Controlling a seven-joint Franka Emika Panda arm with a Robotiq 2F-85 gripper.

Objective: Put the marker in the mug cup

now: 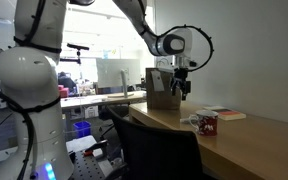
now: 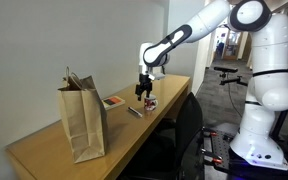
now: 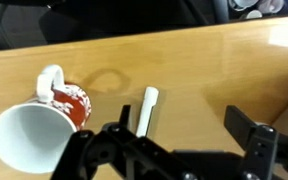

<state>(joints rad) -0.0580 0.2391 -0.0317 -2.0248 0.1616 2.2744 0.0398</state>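
The marker is a short white stick lying flat on the wooden table, just right of the mug cup. The mug is dark red with whitish markings, a white inside and a pale handle, and it stands upright. My gripper is open and empty, hovering above the table with the marker near its left finger. In both exterior views the gripper hangs above the table beside the mug. The marker lies on the table beside the mug.
A brown paper bag stands upright on the table. A flat book lies near the mug. A dark office chair stands at the table's edge.
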